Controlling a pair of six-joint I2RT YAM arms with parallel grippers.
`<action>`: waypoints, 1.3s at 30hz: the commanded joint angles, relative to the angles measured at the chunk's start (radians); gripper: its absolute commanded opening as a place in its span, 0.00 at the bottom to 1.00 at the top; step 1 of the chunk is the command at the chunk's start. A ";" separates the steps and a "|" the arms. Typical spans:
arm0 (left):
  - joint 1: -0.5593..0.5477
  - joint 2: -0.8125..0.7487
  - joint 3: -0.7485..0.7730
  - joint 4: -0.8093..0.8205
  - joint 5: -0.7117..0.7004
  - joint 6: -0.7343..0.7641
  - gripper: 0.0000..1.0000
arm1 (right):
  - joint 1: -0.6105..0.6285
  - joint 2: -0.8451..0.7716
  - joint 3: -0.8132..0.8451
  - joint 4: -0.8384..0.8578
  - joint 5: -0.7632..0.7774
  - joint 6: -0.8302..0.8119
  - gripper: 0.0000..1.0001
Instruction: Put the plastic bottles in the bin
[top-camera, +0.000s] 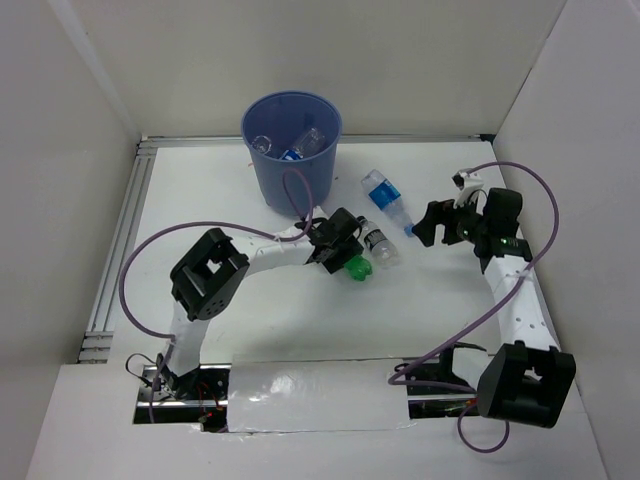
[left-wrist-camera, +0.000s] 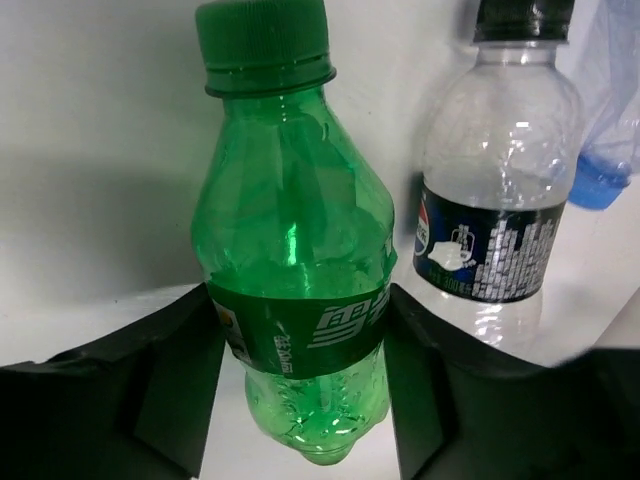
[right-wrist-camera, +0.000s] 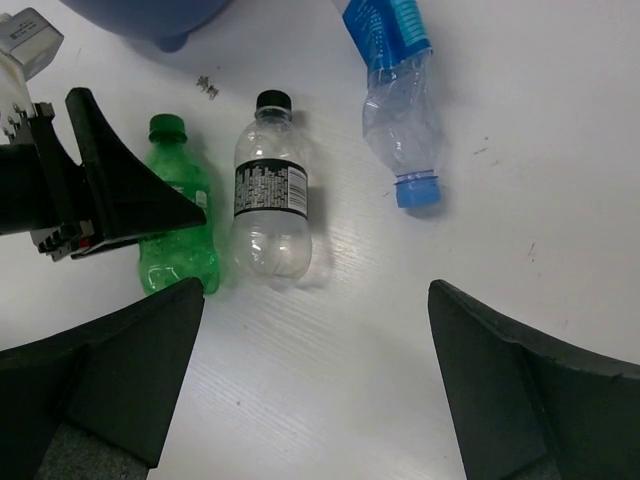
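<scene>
One green bottle (left-wrist-camera: 290, 290) — in left pincer (left-wrist-camera: 305, 388) grip

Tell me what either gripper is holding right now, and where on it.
The left gripper is closed on the green bottle at its label band, around mid-body, one finger each side. The right gripper is open and holds nothing.

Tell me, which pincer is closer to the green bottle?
Left. The left pincer hugs the green bottle, a finger against each side. The right pincer hangs open farther off, with the black-capped bottle lying between it and the green one.
</scene>
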 joint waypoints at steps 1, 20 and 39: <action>-0.003 0.009 0.017 -0.034 0.017 0.040 0.64 | -0.003 0.033 0.006 0.038 -0.018 0.015 1.00; -0.034 -0.517 0.178 0.072 -0.242 0.739 0.16 | 0.074 0.551 0.345 0.049 0.020 -0.111 1.00; 0.340 -0.221 0.577 0.068 -0.382 0.815 0.99 | 0.244 0.744 0.516 0.124 0.224 -0.133 1.00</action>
